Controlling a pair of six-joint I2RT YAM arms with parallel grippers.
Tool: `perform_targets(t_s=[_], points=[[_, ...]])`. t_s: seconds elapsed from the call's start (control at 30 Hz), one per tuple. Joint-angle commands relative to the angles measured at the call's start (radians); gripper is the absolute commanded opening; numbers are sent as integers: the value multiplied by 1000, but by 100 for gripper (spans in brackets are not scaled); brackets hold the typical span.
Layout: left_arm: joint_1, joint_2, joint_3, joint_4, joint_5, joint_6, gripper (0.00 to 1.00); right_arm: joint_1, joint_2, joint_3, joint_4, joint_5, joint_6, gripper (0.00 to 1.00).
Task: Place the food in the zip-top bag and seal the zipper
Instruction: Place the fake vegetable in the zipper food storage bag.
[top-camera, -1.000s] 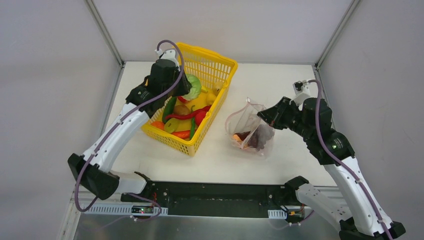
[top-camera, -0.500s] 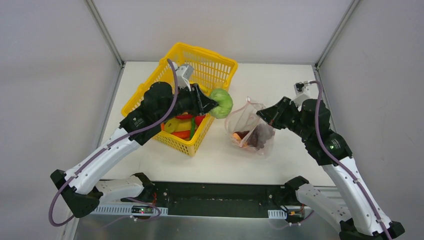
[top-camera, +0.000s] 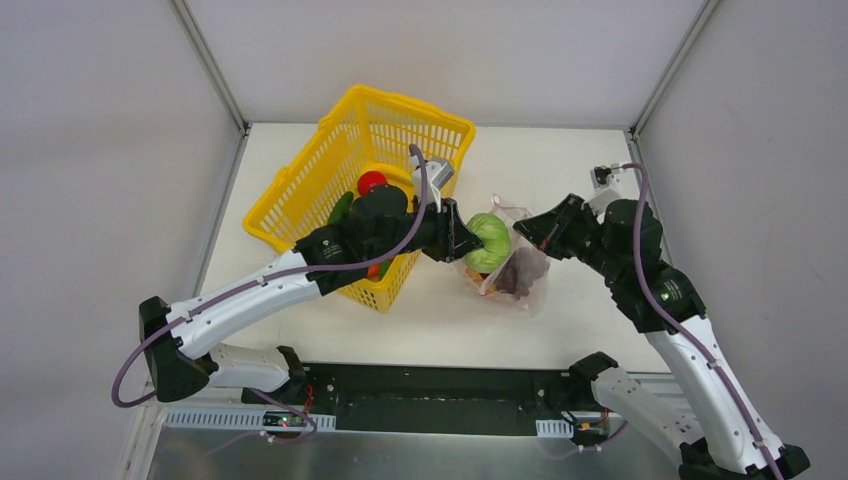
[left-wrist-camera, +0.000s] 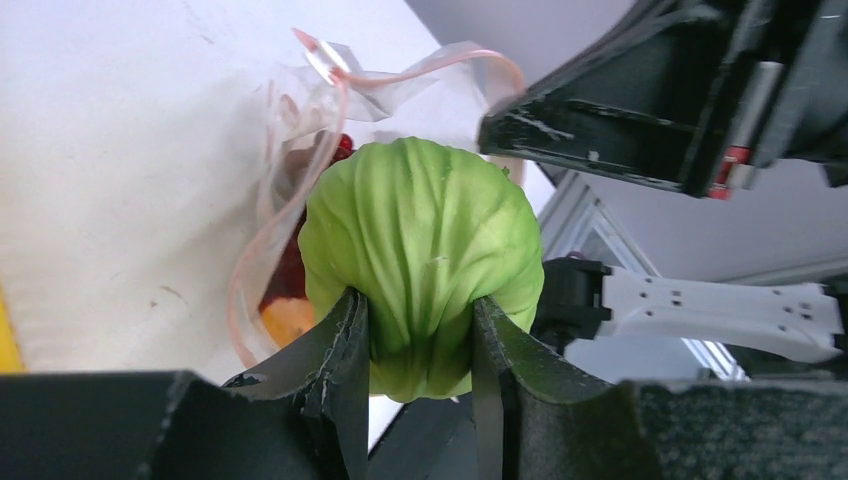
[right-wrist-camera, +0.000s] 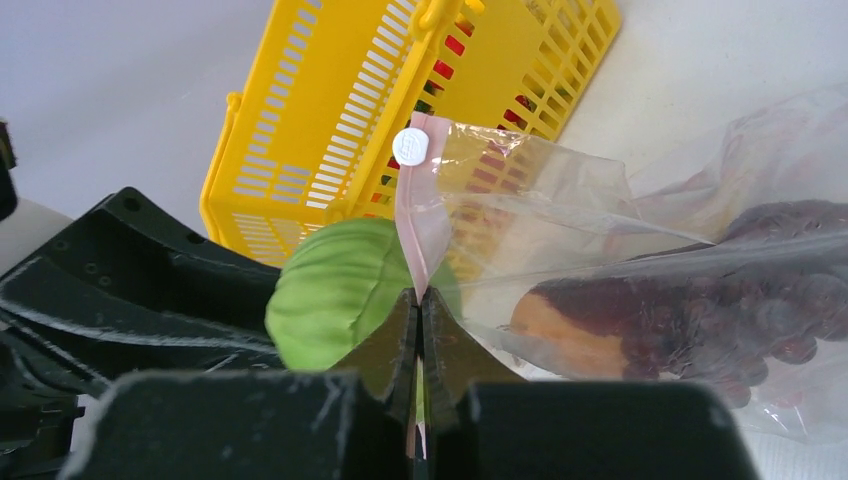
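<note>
**Cabbage** (top-camera: 488, 240): green and ribbed, at the centre of the top view. My left gripper (left-wrist-camera: 418, 335) clamps its near end between both fingers. It hangs at the mouth of the bag (top-camera: 525, 275). I cannot tell whether any of it has passed the rim.

**Bag:** clear and floppy, lying right of centre on the table (top-camera: 560, 160). A melon slice (right-wrist-camera: 560, 325) and grapes (right-wrist-camera: 740, 300) already sit at its low end. The mouth faces left, toward the cabbage.

**Zipper** (right-wrist-camera: 409, 220): a pink strip, pinched flat between the closed fingers of my right gripper (right-wrist-camera: 420, 300). That pinch lifts one side of the mouth.

**Relation that matters:** the bag lies straight beyond the cabbage, along the left gripper's line of reach. I judge that a short push forward and then a release should seat it. The left gripper is the nearer one, and the right only props the opening.

**Basket** (top-camera: 300, 195): yellow, at the upper left, with more food inside.
</note>
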Motion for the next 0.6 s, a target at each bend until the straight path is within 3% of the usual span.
perform_targets(t_s=[0.0, 0.3, 0.57], points=[[-26, 15, 30, 29, -124, 61, 0, -4, -32, 18, 74, -28, 24, 0], [-37, 82, 84, -56, -253, 83, 0, -5, -20, 29, 82, -125, 13, 0], [-50, 114, 102, -5, -197, 106, 0, -4, -34, -3, 126, -71, 89, 0]])
